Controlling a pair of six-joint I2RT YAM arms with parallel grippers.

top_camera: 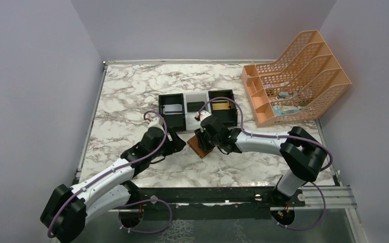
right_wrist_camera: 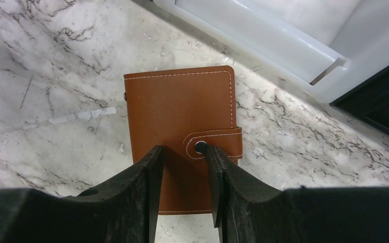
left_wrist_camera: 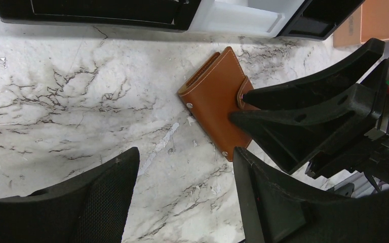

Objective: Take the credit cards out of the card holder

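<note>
The card holder (top_camera: 200, 147) (left_wrist_camera: 215, 98) (right_wrist_camera: 177, 106) is a brown leather wallet lying closed and flat on the marble, its snap tab fastened. My right gripper (right_wrist_camera: 183, 149) (top_camera: 208, 132) stands over it, jaws apart, both fingertips on the leather and the right one beside the snap. My left gripper (left_wrist_camera: 185, 154) (top_camera: 180, 144) is open just left of the wallet, with only marble between its fingers. Three credit cards lie in the tray: a grey one (top_camera: 172, 108), a dark one (top_camera: 196, 106) and a gold one (top_camera: 220, 105). No card shows at the wallet.
The black-white-black tray (top_camera: 196, 96) (left_wrist_camera: 233, 20) (right_wrist_camera: 283, 45) stands just behind the wallet. An orange mesh file rack (top_camera: 304, 76) fills the back right corner. Walls close the table on the left, back and right.
</note>
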